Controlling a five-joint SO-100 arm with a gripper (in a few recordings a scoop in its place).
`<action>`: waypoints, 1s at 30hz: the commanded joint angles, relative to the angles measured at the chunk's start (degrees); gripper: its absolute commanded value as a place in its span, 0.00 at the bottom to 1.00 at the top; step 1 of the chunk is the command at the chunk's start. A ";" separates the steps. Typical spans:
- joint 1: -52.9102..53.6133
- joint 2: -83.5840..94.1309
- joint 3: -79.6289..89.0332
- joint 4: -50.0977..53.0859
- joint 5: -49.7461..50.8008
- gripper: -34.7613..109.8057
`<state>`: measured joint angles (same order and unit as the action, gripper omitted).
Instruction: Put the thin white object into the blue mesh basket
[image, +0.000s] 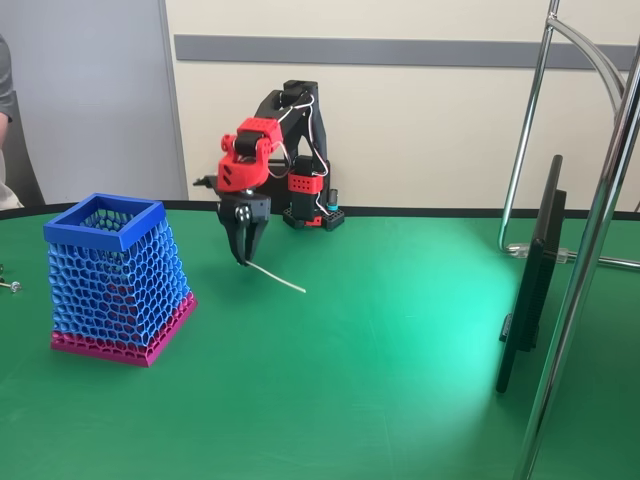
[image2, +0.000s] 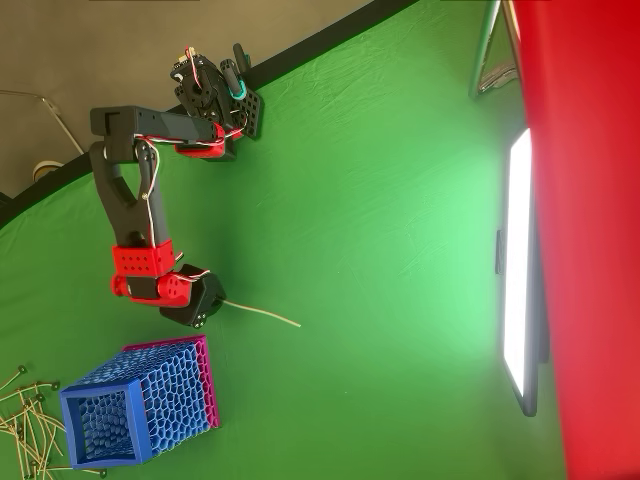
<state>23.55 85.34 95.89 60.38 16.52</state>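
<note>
Left of centre in the fixed view, the gripper (image: 242, 258) points down, pinching one end of the white strip (image: 277, 278), which trails right over the green table (image: 400, 380), beside the blue basket (image: 112, 280).

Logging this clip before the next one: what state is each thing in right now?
claw: shut on thin white object, pointing down at the table.
thin white object: one end pinched in the claw, the rest trailing over the green cloth, outside the basket.
blue mesh basket: upright, open on top, apart from the claw.
thin sticks: loose pile beside the basket.
screen: upright on edge.
</note>
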 joint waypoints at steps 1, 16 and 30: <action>1.23 6.77 -4.22 -1.93 -1.32 0.28; 15.03 20.92 -16.61 -19.95 -15.82 0.28; 25.31 11.25 -26.89 -35.51 -41.22 0.28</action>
<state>48.69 97.73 71.54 27.51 -20.83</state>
